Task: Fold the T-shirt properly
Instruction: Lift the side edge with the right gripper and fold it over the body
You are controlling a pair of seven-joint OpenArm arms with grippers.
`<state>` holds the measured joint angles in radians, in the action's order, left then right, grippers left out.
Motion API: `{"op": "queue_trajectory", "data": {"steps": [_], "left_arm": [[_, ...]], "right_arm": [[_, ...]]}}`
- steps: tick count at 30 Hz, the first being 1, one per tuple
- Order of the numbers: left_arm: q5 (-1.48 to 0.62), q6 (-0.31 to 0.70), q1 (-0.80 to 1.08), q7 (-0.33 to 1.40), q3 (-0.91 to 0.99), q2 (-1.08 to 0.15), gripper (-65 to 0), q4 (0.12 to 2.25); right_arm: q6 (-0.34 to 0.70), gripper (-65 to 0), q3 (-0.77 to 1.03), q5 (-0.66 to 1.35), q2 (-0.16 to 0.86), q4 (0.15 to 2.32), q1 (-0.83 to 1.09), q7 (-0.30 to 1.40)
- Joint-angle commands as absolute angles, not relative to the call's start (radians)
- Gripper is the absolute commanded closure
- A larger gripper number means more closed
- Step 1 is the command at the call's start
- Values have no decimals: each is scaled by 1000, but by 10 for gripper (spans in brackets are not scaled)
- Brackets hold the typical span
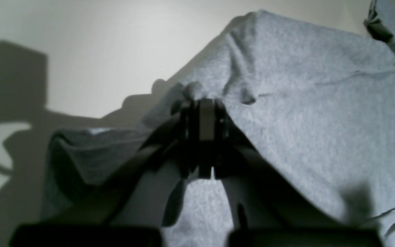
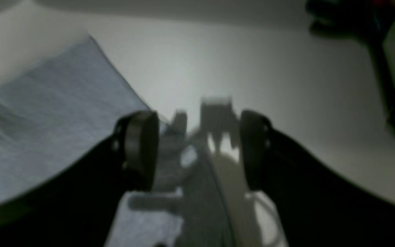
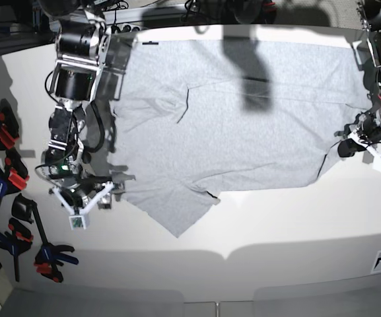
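2 end effectors are at work on opposite sides of the T-shirt point(image 3: 243, 125), which is spread plain side up across the far half of the white table point(image 3: 276, 224), its sleeve corner pointing toward the near edge. In the left wrist view the left end effector point(image 1: 206, 120) is clenched on a bunched bit of the grey fabric, and the cloth around the pinch is raised off the table into a small tent with wrinkles running away from it. In the right wrist view the right end effector point(image 2: 199, 147) is released, its pads spread with nothing between them, hovering over bare table just beside the shirt's edge; no cloth is held there. The step in hand is judged to be the gathering of both sides before a fold is carried across. It would be done best if the right end effector were brought onto the nearby edge and closed on the fabric before anything is lifted, since a pull from 1 side alone would drag the whole shirt and skew it. Both layers should be caught at each pinch, the 2 holds raised evenly, and the cloth kept lightly taut between them so that the crease is laid straight. The existing wrinkles near the left pinch should be drawn out, not folded in. Clamps point(image 3: 8, 172) at the table's side should be cleared by the right arm.
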<state>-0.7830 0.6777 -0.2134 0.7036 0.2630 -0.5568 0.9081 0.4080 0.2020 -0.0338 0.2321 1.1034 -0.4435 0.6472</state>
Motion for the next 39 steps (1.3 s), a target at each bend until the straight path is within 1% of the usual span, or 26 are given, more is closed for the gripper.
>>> {"op": "queue_trajectory", "data": {"steps": [1,5,8,12,14,15,16,17,19,20,24,27,32,39], "left_arm": [[-798,685,-233,681,268,-577,0,925],[-798,685,-233,681,268,-577,0,925],[-798,685,-233,681,268,-577,0,925],[-799,685,-233,671,268,-577,0,925],[-799,685,-233,654,268,-577,0,925],[-799,685,-233,650,268,-577,0,925],[-804,685,-236,651,268,-577,0,925],[-813,685,-236,651,268,-577,0,925],[-822,685,-236,651,268,-577,0,925],[-821,685,-236,651,268,-577,0,925],[-820,685,-236,651,269,-577,0,925],[-821,685,-244,650,269,-577,0,925],[-820,685,-279,659,269,-577,0,925],[-820,685,-305,658,269,-577,0,925]], "right_arm": [[406,-307,204,-31,239,1057,-506,614],[407,-307,203,-64,241,809,-603,576],[410,-307,203,-96,241,683,-639,563],[410,-307,203,-99,241,565,-617,564],[411,-293,203,-106,241,531,-590,563],[412,-273,203,-106,241,530,-576,563],[419,-236,203,-105,242,530,-569,564],[432,-183,203,-105,242,532,-567,568],[470,-51,203,-95,242,542,-568,588],[488,0,203,-82,241,558,-568,595],[505,0,203,-20,241,638,-571,644],[528,0,203,-16,242,681,-604,680],[523,0,203,-15,247,682,-706,743],[523,0,203,-15,246,682,-805,768]]}}
